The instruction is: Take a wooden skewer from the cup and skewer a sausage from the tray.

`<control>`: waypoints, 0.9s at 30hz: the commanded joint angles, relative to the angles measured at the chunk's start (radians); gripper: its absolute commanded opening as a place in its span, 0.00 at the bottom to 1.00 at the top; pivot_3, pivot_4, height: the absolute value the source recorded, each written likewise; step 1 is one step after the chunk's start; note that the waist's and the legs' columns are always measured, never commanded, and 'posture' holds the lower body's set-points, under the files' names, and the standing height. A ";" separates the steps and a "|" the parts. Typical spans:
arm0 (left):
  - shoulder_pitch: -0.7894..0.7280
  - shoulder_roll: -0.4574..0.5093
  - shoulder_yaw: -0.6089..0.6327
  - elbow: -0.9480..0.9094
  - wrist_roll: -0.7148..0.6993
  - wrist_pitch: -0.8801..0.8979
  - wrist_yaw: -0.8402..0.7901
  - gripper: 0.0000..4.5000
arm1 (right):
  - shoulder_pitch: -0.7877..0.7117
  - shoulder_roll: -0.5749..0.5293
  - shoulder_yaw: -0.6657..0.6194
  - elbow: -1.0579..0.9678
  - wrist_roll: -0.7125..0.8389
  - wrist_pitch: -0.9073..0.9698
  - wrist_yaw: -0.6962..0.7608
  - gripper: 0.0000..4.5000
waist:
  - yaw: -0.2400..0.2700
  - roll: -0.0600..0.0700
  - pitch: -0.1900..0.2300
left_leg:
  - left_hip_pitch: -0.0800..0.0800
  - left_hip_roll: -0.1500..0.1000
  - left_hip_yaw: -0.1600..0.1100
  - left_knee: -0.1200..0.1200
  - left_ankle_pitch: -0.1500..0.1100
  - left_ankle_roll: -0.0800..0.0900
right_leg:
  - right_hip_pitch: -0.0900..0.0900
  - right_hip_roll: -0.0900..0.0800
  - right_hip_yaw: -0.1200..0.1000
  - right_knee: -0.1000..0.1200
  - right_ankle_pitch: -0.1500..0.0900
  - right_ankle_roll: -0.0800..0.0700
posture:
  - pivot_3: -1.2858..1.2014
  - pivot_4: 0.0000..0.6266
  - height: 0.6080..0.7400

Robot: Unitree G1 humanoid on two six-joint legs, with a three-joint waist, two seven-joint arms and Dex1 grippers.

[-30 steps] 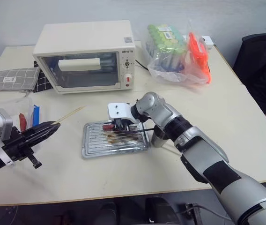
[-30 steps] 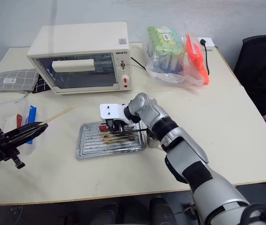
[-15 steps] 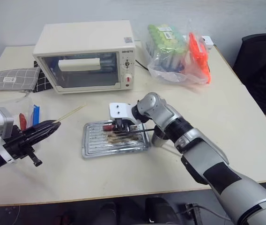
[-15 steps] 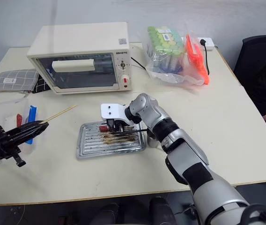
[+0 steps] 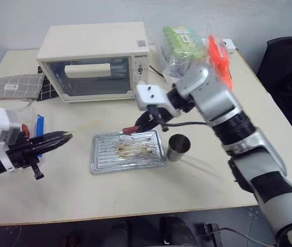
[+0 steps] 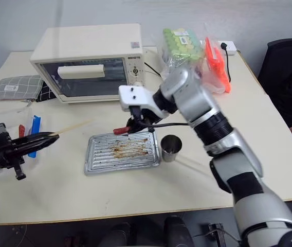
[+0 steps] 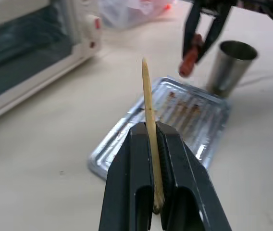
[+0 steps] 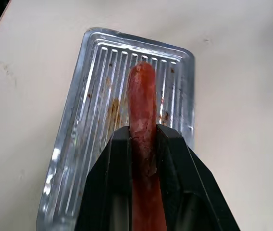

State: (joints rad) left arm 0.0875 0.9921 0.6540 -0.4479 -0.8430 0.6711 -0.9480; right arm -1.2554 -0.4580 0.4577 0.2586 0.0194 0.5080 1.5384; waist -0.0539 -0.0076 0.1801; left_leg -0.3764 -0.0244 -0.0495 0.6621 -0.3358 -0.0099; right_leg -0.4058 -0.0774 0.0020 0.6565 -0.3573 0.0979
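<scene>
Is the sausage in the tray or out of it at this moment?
Out. The right gripper is shut on the sausage and holds it in the air above the tray, whose ribbed bottom carries just grease stains.

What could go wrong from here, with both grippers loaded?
1. The right gripper pinches only one end of the sausage, which juts out above the tray; pushed by the skewer, it could pivot or slip out.
2. The left gripper holds the wooden skewer near its base, so the long free tip may flex or glance off the glossy sausage.
3. The cup stands beside the tray below the right arm; a low move could knock it.
</scene>
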 commanded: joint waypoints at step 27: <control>-0.364 0.045 -0.315 0.059 0.029 -0.023 -0.153 0.00 | 0.019 -0.275 -0.010 -0.352 0.246 0.207 0.032 0.16 | 0.005 0.000 0.000 | -0.002 0.000 0.002 0.002 0.000 0.000 | -0.005 0.000 0.001 0.002 0.000 0.000 | 0.52 0.24 1.00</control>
State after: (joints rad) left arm -0.2640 1.0350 0.3331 -0.3768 -0.8162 0.6615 -1.0961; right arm -1.2295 -0.7146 0.4646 -0.0584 0.2542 0.7076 1.5396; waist -0.0493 -0.0073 0.1803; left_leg -0.3785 -0.0249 -0.0476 0.6637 -0.3359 -0.0098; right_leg -0.4104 -0.0775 0.0026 0.6584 -0.3575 0.0976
